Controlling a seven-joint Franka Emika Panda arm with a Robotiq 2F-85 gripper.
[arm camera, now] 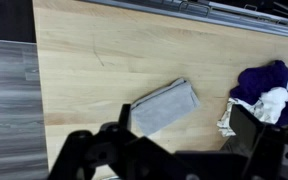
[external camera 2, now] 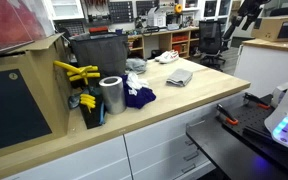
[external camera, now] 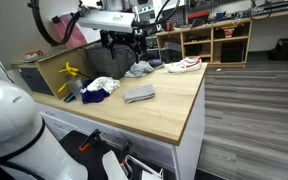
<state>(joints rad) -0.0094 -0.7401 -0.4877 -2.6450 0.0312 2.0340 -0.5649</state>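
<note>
In the wrist view my gripper [arm camera: 184,128] is open and holds nothing, with one dark finger on each side. It hangs above a folded grey cloth [arm camera: 164,106] that lies flat on the wooden tabletop [arm camera: 94,90]. A purple and white cloth bundle [arm camera: 265,92] lies to the right of it. In an exterior view the gripper [external camera: 124,52] hangs well above the table, behind the grey cloth [external camera: 139,94] and the purple and white bundle [external camera: 99,88]. The grey cloth [external camera 2: 180,76] and the purple bundle [external camera 2: 136,97] also show from another angle.
A white shoe with red trim [external camera: 184,65] and another grey item [external camera: 139,69] lie at the table's far end. A metal can [external camera 2: 111,95], yellow objects [external camera 2: 76,72] and a dark bin [external camera 2: 99,52] stand by the purple bundle. Shelving [external camera: 216,40] lines the back wall.
</note>
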